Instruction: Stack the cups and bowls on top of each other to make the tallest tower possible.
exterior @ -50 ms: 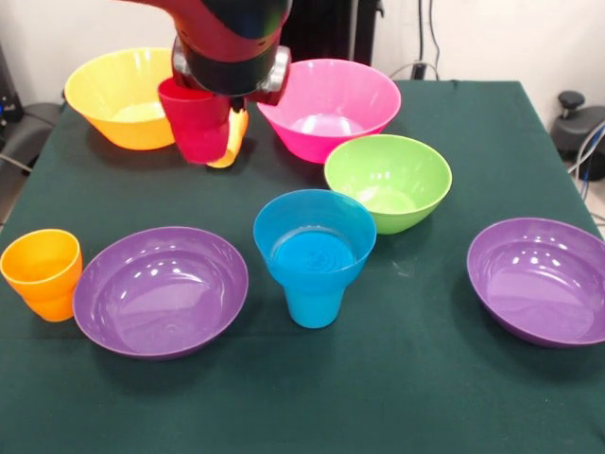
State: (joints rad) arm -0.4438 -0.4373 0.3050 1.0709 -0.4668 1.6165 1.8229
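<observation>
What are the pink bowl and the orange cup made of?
Both look like plastic. The pink bowl is glossy, with bright light spots inside and an even colour. The orange cup is shiny too, with stepped, moulded-looking sides. I can't be fully sure from looks alone.

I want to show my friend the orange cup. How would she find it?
Start at the dark green table and go to the purple bowl on the picture's left. The orange cup stands upright just outside it, by the table's edge. It is far smaller than any bowl.
</observation>
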